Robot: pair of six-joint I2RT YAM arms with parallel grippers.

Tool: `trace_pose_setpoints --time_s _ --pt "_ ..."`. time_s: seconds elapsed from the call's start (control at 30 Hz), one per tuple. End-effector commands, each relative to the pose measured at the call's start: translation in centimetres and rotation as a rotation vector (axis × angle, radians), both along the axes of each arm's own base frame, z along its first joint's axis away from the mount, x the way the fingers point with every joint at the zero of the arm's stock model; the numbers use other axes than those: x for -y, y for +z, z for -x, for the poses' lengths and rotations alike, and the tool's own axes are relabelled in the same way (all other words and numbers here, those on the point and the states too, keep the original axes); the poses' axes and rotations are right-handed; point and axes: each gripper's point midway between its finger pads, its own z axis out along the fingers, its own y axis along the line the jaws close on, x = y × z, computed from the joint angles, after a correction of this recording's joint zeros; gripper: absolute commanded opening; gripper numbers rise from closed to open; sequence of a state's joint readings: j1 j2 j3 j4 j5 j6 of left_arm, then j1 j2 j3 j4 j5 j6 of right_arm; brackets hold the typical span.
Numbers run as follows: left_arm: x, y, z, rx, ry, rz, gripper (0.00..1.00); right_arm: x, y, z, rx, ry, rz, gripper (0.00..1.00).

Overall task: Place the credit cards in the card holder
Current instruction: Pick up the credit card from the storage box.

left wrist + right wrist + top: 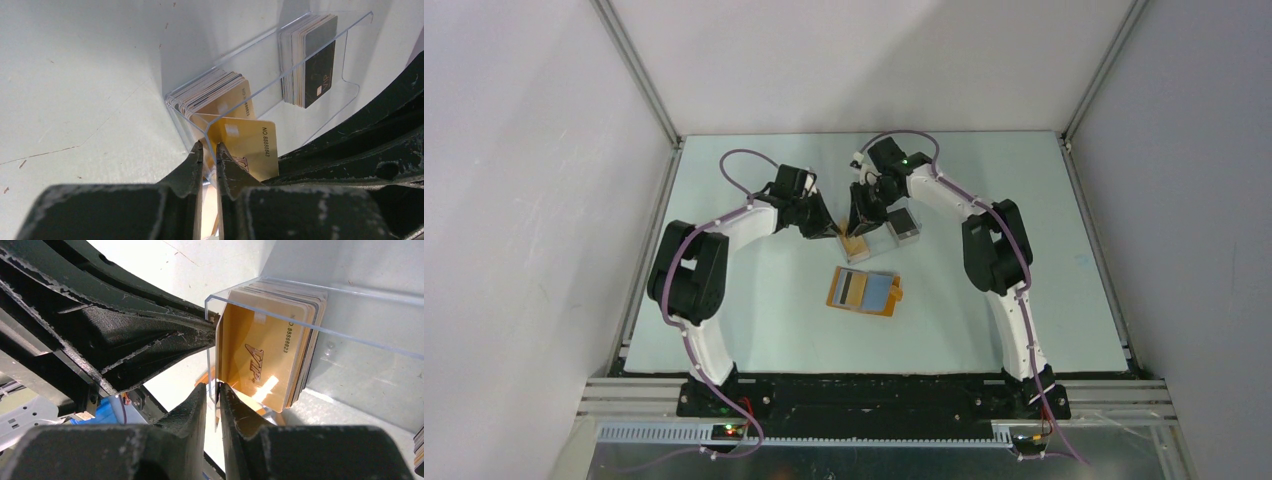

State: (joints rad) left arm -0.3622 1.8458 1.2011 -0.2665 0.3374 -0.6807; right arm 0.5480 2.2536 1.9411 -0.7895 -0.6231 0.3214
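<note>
My left gripper (210, 151) is pinched nearly closed on the corner of the clear acrylic stand (270, 84). I judge that grip is there to keep the light stand from sliding or tipping while a card comes out. Just past its fingertips and slightly to their right, one gold card (247, 145) leans out of the stack of gold cards (270, 350). A second pile of dark cards (317, 70) sits further ahead in the stand's other bay.

My right gripper (212, 390) comes in from the opposite side, its fingers still closing around a thin gold edge. I take that for the leaning card, though the stand's wall runs so close that I can't be certain.

The card holder (835, 292) lies open and flat on the table (754, 300), behind both tools toward the bases. A dark card and a light blue one are already in it, and it faces up ready for the next.
</note>
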Motion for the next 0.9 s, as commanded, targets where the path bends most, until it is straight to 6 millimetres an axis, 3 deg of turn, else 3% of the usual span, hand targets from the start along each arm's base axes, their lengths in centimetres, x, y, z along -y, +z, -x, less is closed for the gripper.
trace_pose_setpoints --time_s 0.0,0.2,0.33,0.47,0.53,0.67,0.73,0.87 --pt "0.0 -0.9 0.2 -0.007 -0.026 -0.038 0.0 -0.3 0.2 -0.3 0.03 -0.002 0.009 0.2" --pt "-0.1 -0.4 0.1 0.005 -0.02 -0.04 0.0 -0.1 -1.3 -0.1 0.011 0.005 0.049 0.17" --pt "-0.1 -0.1 0.0 0.013 -0.018 -0.041 0.0 -0.3 -1.5 0.1 -0.001 0.01 0.035 0.02" --pt "-0.2 0.3 -0.1 0.024 -0.016 -0.042 0.02 -0.3 -1.0 0.0 0.0 0.009 0.023 0.0" --pt "-0.2 0.9 -0.2 0.039 -0.016 -0.041 0.07 0.0 -0.4 -0.3 0.015 -0.004 0.022 0.0" --pt "-0.4 3.3 -0.9 0.112 -0.011 -0.044 0.3 0.8 1.9 -1.0 0.074 -0.03 0.013 0.0" --pt "-0.5 5.3 -1.1 0.164 -0.006 -0.041 0.45 1.2 3.9 -1.3 0.123 -0.045 0.0 0.0" --pt "-1.0 9.4 -1.0 0.261 0.011 -0.021 0.57 2.1 6.7 -1.7 0.179 -0.072 -0.017 0.0"
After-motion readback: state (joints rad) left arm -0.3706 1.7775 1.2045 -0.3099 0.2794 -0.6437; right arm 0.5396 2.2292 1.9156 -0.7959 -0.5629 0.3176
